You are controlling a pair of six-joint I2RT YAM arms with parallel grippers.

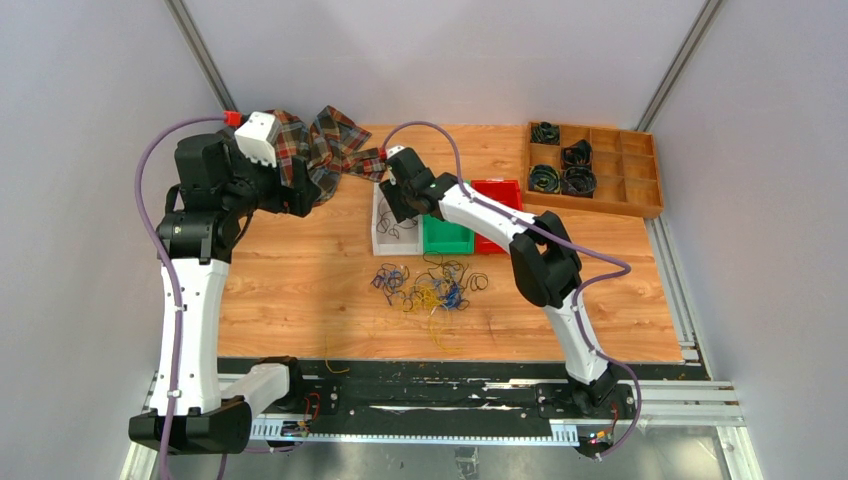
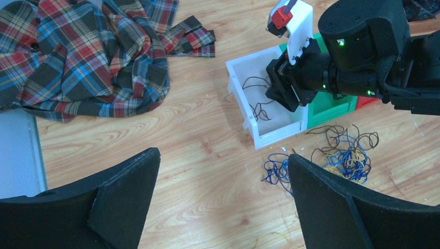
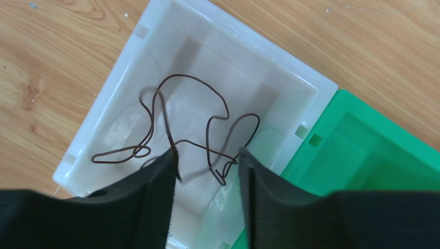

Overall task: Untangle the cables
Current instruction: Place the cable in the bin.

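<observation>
Arm on the left stands tall, elbow bent, its gripper [image 2: 223, 166] hanging above bare table [image 1: 300, 300] beside the shirt [image 1: 320, 140], fingers wide apart and empty. Right arm reaches forward and leftward, its gripper [image 3: 207, 161] pointing down into the white bin [image 3: 104, 119], fingers parted over a loose dark wire [image 3: 207, 104] lying inside. Cables [image 1: 432, 285] sprawl just in front of the bins. Green bin [image 1: 447, 236], red bin [image 1: 500, 192] and tray [image 1: 640, 190] follow rightward.

no readable text, no labels, brands, numbers or signs legible in any view
</observation>
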